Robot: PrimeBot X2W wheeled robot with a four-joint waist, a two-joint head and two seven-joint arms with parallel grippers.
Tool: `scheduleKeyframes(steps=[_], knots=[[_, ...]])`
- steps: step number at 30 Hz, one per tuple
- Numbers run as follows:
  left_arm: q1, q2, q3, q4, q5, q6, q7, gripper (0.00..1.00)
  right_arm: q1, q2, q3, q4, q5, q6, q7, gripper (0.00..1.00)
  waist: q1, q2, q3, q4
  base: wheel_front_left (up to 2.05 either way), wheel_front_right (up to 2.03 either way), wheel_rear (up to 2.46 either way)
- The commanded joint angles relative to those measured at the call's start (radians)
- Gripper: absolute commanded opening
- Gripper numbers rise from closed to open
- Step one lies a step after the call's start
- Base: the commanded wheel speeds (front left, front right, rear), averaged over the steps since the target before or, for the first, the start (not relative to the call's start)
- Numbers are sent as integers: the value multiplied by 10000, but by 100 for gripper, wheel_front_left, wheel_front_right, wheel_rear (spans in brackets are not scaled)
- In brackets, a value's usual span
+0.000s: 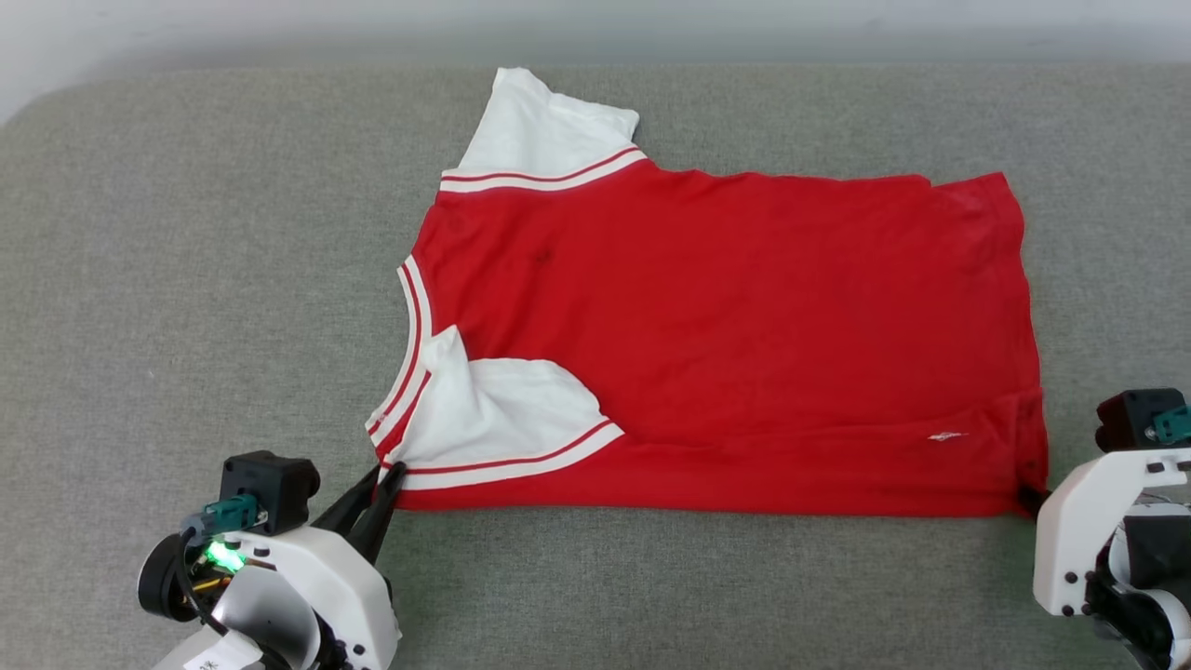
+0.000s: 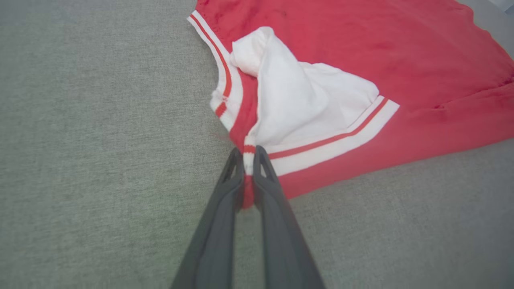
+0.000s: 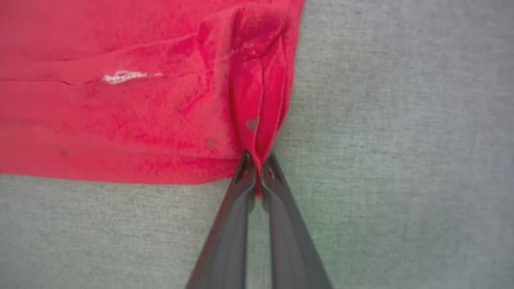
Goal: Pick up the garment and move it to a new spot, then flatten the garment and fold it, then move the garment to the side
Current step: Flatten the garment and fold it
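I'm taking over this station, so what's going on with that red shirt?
A two-armed robot is handling a red jersey spread almost flat on a grey surface. Its left gripper is shut on the near corner at the striped sleeve trim, and its right gripper is shut on the near hem corner. The near sleeve lies folded onto the red body; the far sleeve sticks out. The cloth is not yet lifted, so a fold is probably about to begin.

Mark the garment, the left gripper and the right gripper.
garment (image 1: 726, 335), head view, red body.
left gripper (image 2: 249, 152), left wrist view, between tips, striped trim.
right gripper (image 3: 258, 158), right wrist view, between tips, hem corner.
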State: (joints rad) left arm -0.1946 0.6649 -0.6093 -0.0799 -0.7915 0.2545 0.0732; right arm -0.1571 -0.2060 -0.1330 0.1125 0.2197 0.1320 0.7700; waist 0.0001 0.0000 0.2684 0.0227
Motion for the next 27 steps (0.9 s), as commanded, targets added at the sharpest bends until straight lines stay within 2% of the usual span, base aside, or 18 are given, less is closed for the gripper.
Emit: scheduleKeyframes(steps=[1, 13, 21, 27], knots=[[74, 54, 6, 59, -48, -29, 21, 0, 171, -172, -129, 116, 50, -25, 35, 0, -1, 0, -169, -26, 0, 0, 0], [1136, 308, -246, 74, -458, 61, 294, 0, 1289, -512, -284, -1092, 533, -24, 832, 0, -1, 0, -1289, -120, 0, 0, 0], [2075, 400, -542, -141, -817, 96, 517, 0, 2487, -449, -557, -1966, 792, -22, 1596, 0, -1, 0, -1582, -138, 0, 0, 0], [2194, 255, -766, 175, -819, 24, 605, 0, 2818, -342, -584, -2059, 829, -22, 1705, 0, -1, 0, -1605, -155, 0, 0, 0]])
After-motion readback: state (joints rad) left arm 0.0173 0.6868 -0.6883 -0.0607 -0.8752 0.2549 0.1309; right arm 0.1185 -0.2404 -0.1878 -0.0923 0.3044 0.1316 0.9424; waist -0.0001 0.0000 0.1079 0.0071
